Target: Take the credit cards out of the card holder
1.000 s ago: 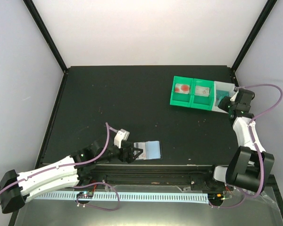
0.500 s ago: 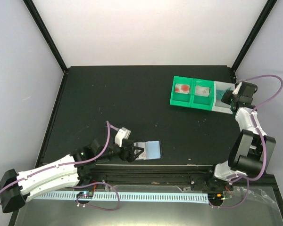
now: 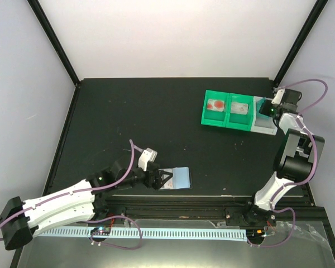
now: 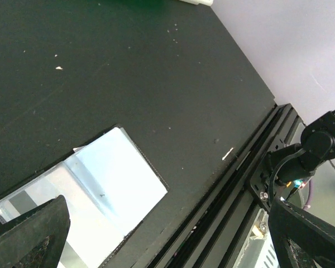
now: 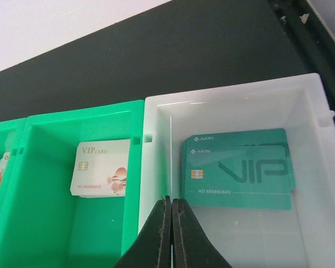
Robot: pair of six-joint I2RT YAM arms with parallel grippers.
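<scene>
Lying open at the table's [image 3: 128, 123] near edge, the probably floppy card holder [image 3: 177, 178] ends inside the gaping, empty left claw [image 3: 161, 182]; slick credit cards [image 5: 237, 170], best edge-pinched, lie in the tray [image 5: 229, 96] beneath the shut right claw [image 5: 171, 223]

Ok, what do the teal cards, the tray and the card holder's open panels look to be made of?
The teal cards look like rigid plastic, smooth: printed lettering, a metallic chip. The tray seems moulded plastic with a soft sheen, green and white compartments. The card holder shows shiny clear-looking pockets over pale blue panels, possibly vinyl; uncertain.
</scene>
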